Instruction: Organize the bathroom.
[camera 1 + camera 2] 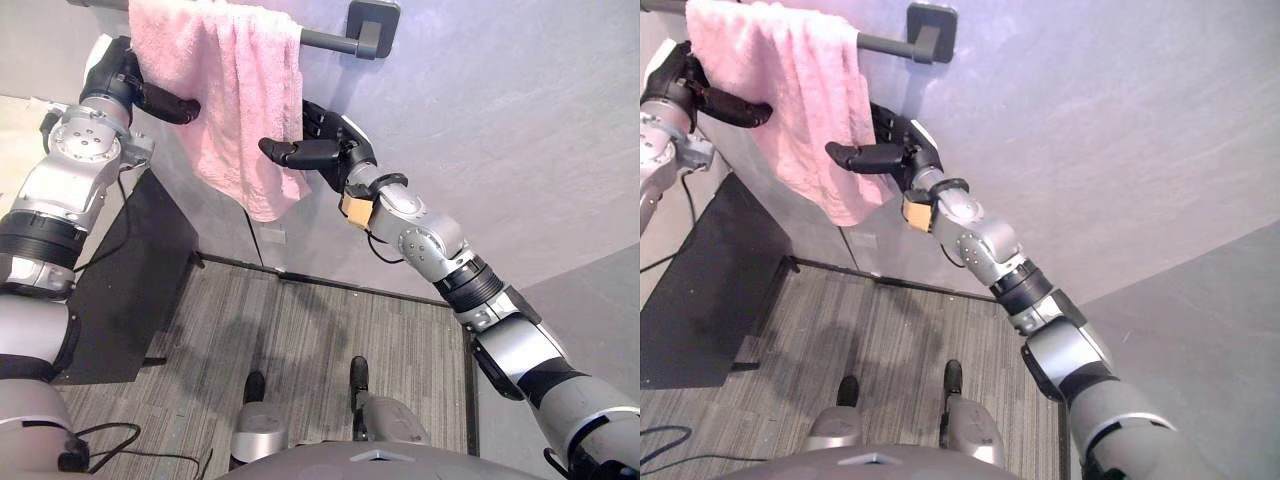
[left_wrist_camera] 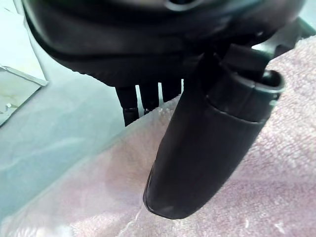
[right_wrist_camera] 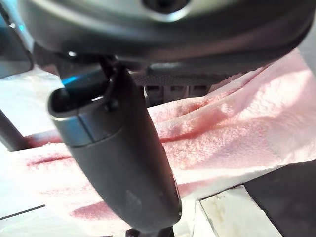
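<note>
Your left robot hand (image 1: 120,78) and right robot hand (image 1: 325,148) each close in on an edge of the pink terry towel (image 1: 225,90) draped over the dark metal wall bar (image 1: 330,40); wrist views show fingers behind cloth.

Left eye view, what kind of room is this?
Probably a mock-up bathroom: a pink towel hangs over a wall-mounted towel bar, with both hands at it.

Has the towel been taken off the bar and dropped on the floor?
No, the pink towel hangs draped over the wall bar, with the floor below it bare of cloth.
</note>
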